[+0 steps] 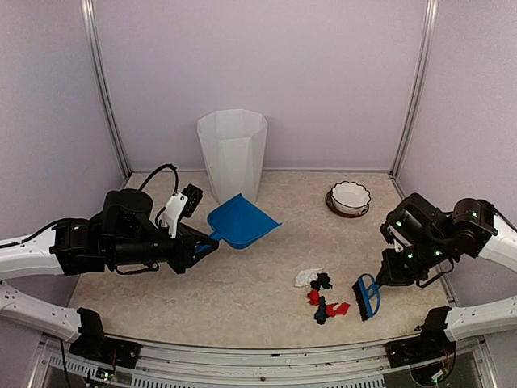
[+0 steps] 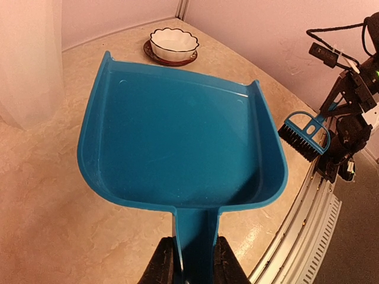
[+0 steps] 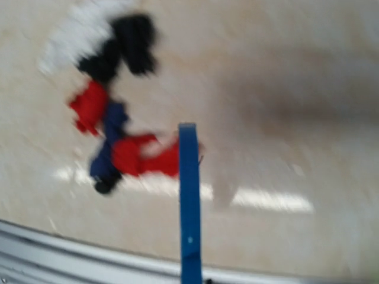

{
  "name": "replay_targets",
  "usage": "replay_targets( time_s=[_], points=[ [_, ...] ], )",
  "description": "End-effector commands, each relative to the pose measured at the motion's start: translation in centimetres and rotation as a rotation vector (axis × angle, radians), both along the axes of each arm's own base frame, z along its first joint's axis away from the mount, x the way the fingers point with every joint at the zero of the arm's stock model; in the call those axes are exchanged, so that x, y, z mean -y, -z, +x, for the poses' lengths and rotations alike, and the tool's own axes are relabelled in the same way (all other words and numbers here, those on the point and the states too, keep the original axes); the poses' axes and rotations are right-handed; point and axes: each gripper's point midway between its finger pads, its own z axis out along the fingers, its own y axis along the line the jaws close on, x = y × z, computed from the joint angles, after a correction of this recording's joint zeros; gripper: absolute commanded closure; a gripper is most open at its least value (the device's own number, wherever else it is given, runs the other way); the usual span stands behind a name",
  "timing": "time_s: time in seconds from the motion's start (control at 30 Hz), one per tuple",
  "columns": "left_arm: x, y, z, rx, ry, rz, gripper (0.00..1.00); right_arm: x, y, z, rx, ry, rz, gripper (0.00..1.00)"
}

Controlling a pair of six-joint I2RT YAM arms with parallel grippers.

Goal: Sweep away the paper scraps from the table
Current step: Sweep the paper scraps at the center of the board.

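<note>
Left fingers (image 2: 161, 266) are squeezing the blue dustpan (image 2: 177, 154) by its handle; right gripper (image 1: 388, 272) is seemingly clamping the brush (image 1: 367, 297), blurry view though. Paper scraps (image 1: 321, 295) are lying on the table (image 1: 242, 283) just left of its fingers.

Open desk (image 1: 242, 283) lies between the dustpan (image 1: 242, 222) and the paper scraps (image 1: 315, 297). The tall bin (image 1: 232, 158) and the bowl (image 1: 349, 196) block the back. The brush (image 1: 367, 297) stands just right of the scraps.

Our left arm (image 1: 28, 252) and right arm (image 1: 505, 242): white links, black joint housings, green LEDs (image 1: 396, 220). Black cable (image 1: 159, 171) loop on left one. Black bases (image 1: 93, 331) at worktop (image 1: 242, 299) front edge.
</note>
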Motion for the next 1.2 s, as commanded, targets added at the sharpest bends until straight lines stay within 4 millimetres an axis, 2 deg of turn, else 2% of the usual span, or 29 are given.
replay_targets(
  time_s=[0.0, 0.07, 0.23, 0.43, 0.67, 0.9, 1.0, 1.17],
  points=[
    [0.4, -1.5, -0.6, 0.024, 0.043, -0.036, 1.00, 3.0, 0.1, -2.7, -0.115, 0.132, -0.032, 1.00],
    [0.5, -1.0, -0.7, 0.010, 0.048, -0.029, 1.00, 2.8, 0.8, -2.8, -0.126, 0.163, -0.007, 1.00],
    [0.8, 1.0, -0.9, -0.052, 0.040, 0.000, 1.00, 0.5, 2.6, -1.6, -0.121, 0.204, 0.092, 1.00],
    [0.6, 4.4, -2.2, -0.137, 0.035, 0.096, 1.00, -2.0, 3.9, 0.3, -0.098, 0.234, 0.170, 1.00],
    [1.3, 6.4, -4.4, -0.172, 0.055, 0.137, 1.00, -4.3, 5.5, 2.4, -0.067, 0.282, 0.246, 1.00],
    [2.3, 8.4, -7.4, -0.184, 0.136, 0.196, 1.00, -6.3, 4.2, 5.1, 0.017, 0.282, 0.296, 1.00],
    [2.9, 9.4, -9.3, -0.183, 0.191, 0.225, 1.00, -5.9, 3.5, 5.4, 0.044, 0.269, 0.252, 1.00],
    [3.4, 12.3, -10.9, -0.196, 0.230, 0.307, 1.00, -4.4, 2.0, 5.0, 0.073, 0.239, 0.192, 1.00]
  ],
)
